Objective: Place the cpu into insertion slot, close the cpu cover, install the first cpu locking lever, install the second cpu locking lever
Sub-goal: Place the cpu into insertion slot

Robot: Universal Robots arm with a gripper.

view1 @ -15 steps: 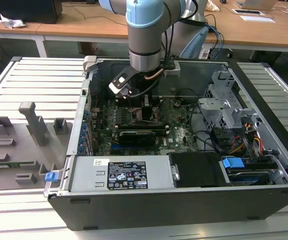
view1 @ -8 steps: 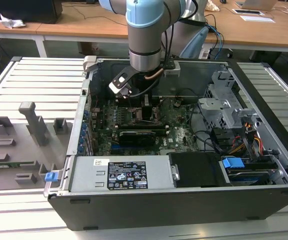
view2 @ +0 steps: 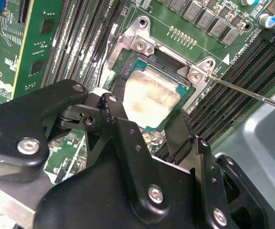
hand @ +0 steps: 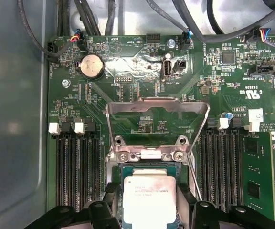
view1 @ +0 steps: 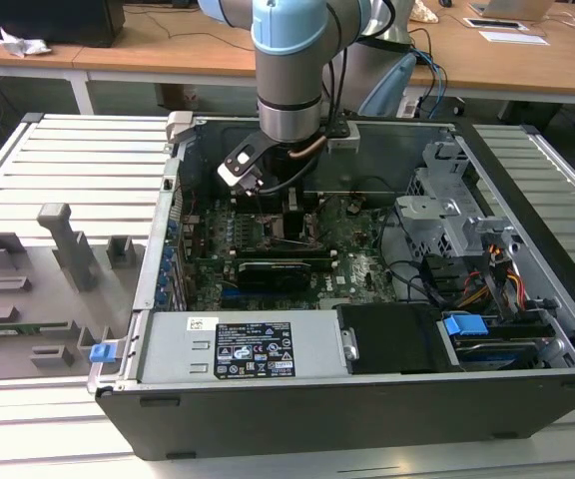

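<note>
Here the arm (view1: 287, 60) reaches straight down into an open case (view1: 268, 414) that lies on a slatted table (view1: 68, 150). The case holds a green board (view1: 357, 264) across its far middle. A silver power supply (view1: 238, 344) lies along the near wall, and a metal drive cage (view1: 447, 200) with loose cables stands on the exterior view's right. A black card (view1: 278, 269) lies across the board just near of the gripper (view1: 292, 222). Outside the case, on the exterior view's left, a grey tray (view1: 28, 299) carries several upright holders.

In both wrist views the cpu (hand: 149, 200) (view2: 152, 95) lies flat in the slot (hand: 147, 170), pale metal top facing up, with the slot's rim showing around it. The gripper (hand: 149, 205) (view2: 149, 107) is low over it. Its two black fingers (hand: 112, 200) are wide open, so it does not have hold of the cpu. How deep the chip sits in the slot I cannot tell.

The cover (hand: 156, 102) is open, tilted up from its hinge at the slot's far edge, and the board shows through its square cut-out. A thin lever (view2: 252, 93) sticks out from one corner of the slot, unlatched. Long black memory slots (hand: 78, 176) run along both sides of the slot, and a coin cell (hand: 90, 65) sits on the board beyond the cover.
</note>
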